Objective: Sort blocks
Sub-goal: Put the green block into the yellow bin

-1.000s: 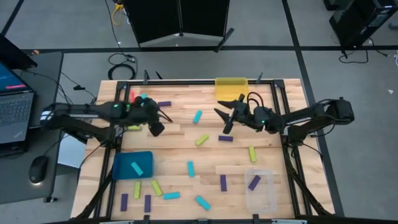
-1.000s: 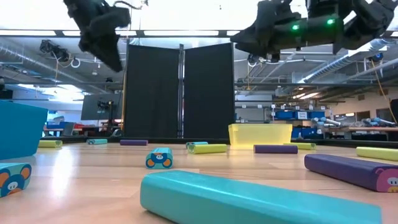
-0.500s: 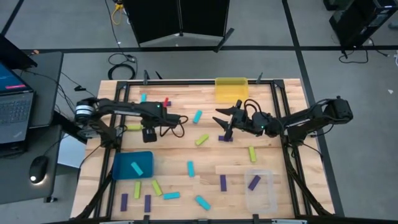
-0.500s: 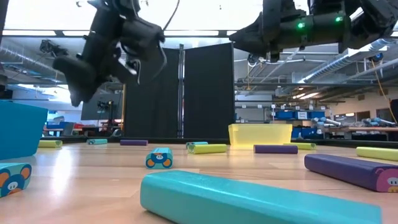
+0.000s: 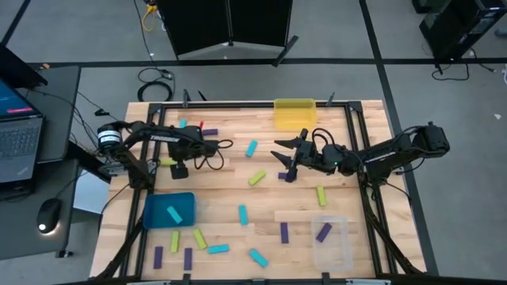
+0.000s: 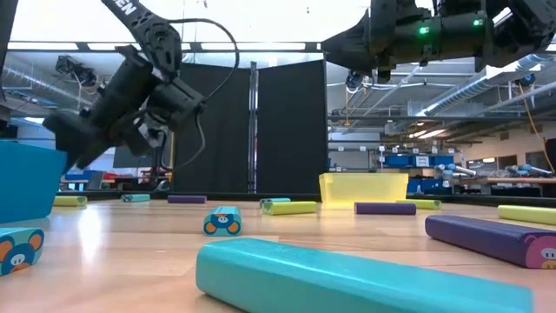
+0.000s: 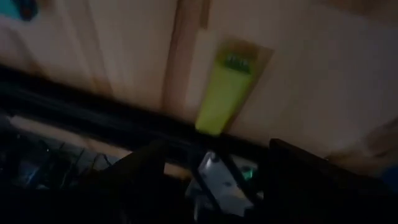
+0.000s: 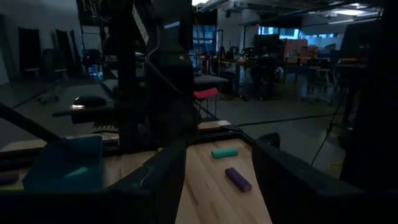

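Many blocks litter the wooden table, black panels behind

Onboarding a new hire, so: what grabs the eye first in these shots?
The blocks, cyan, purple and yellow-green, lie scattered all over the wooden table. Three bins stand out: yellow at the far edge, teal near left with one cyan block in it, clear near right with one purple block in it. Both arms hang mid-table, the right end effector open above a purple block.
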